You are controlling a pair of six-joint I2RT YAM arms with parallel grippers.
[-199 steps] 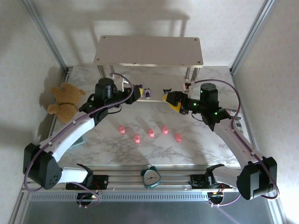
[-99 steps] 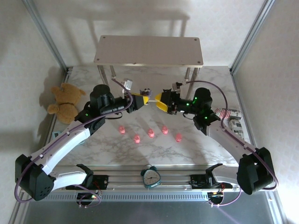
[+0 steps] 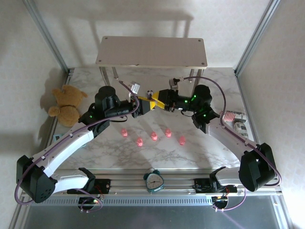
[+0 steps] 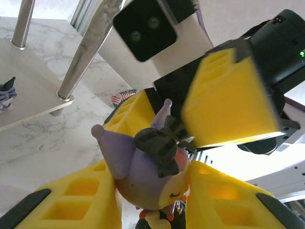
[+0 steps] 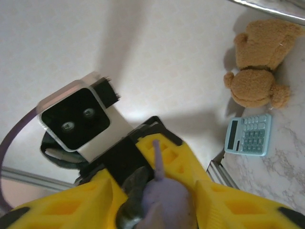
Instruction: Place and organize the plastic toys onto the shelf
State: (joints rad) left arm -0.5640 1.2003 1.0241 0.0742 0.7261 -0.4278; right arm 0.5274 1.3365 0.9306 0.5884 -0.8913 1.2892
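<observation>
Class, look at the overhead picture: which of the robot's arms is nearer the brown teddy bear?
Left. The left arm passes close beside the teddy bear; the right arm is on the table's opposite side, much farther off.

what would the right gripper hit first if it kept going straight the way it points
The purple figurine held by the left gripper; it sits between the fingers of the right gripper. Behind it comes the left gripper itself, roughly head-on, though depth is unclear.
</observation>
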